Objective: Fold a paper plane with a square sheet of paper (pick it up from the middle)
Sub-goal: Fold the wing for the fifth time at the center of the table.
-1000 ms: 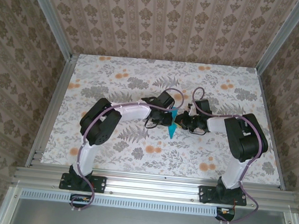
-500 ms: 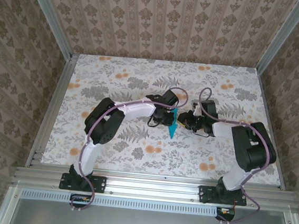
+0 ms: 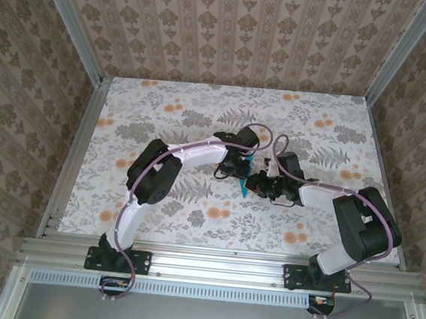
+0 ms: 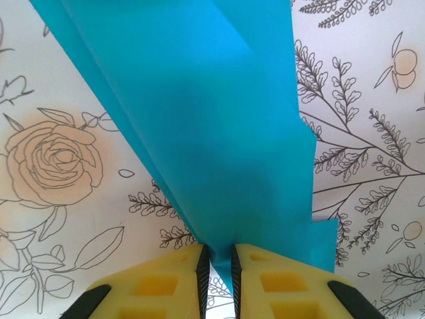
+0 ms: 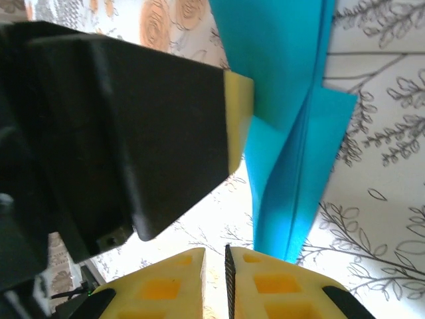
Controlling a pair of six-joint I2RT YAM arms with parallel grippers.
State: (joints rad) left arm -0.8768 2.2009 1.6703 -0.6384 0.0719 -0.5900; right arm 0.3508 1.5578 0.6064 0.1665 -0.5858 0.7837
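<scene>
The paper plane [image 4: 219, 133], a creased cyan dart, is hanging over the middle of the tabletop [image 3: 165, 110]. The left gripper [image 4: 220, 266] is pinching its edge in its jaws, likely steadying it for the next crease. The right gripper [image 5: 215, 266] is hovering beside it, jaws pressed nearly together, apparently empty.

Overhead; both wrists close on paper [image 4: 199, 133]

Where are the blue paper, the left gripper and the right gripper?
blue paper [image 4: 199, 119], left wrist view, middle of its flat face
left gripper [image 4: 219, 258], left wrist view, between its yellow fingertips
right gripper [image 5: 214, 256], right wrist view, between its yellow fingertips
</scene>
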